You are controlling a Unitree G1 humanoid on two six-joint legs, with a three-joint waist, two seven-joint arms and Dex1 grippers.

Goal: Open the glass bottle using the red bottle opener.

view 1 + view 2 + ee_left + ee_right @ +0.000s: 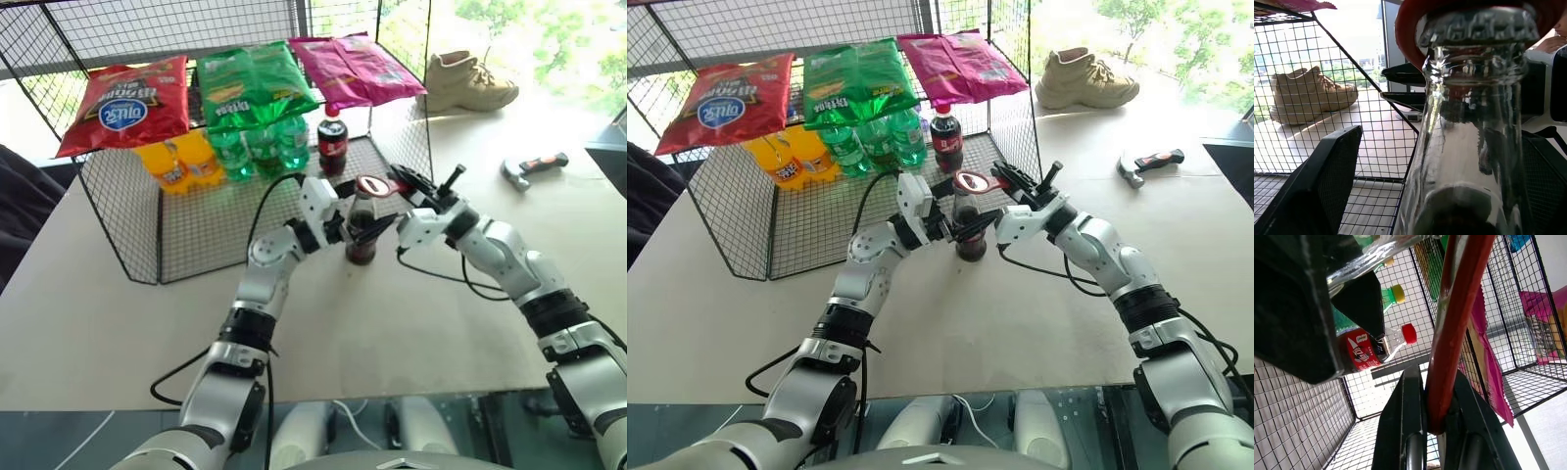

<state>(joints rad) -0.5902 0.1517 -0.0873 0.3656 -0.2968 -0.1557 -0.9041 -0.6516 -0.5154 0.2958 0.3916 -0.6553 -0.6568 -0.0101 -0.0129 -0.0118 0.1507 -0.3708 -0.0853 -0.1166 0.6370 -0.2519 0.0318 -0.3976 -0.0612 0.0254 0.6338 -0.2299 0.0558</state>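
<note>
Setting: I'm looking down on a pale desk (118, 323); a black wire rack (127, 235) stands at its far left, bright windows with greenery behind.
Rack top: three snack bags lie on it, a red bag (127, 103), a green bag (255, 83) and a pink bag (353, 69).
Rack inside: orange soda bottles (181, 162), green soda bottles (260, 147) and a plastic cola bottle (332, 137) with a red screw cap stand in a row.
Far desk: a tan shoe (468, 83) sits by the window; a hammer-like tool with a red-and-black handle (534, 166) lies well to the right, apart from everything else.
Glass bottle: the glass bottle (361, 230) stands upright on the desk just in front of the rack's open side, dark drink low, clear neck above, metal cap on as the left wrist view shows.
Left tool: my left tool (345, 227) sits at the bottle's neck with its fingers (1317, 191) spread wide, one on each side of the glass. I cannot tell whether either finger touches it.
Right tool: my right tool (409, 188) is clamped tight on the handle of the red bottle opener (377, 186).
Opener: it lies about level, ring head over the bottle's cap; from the left wrist camera the red ring arcs around the crimped cap edge.
</note>
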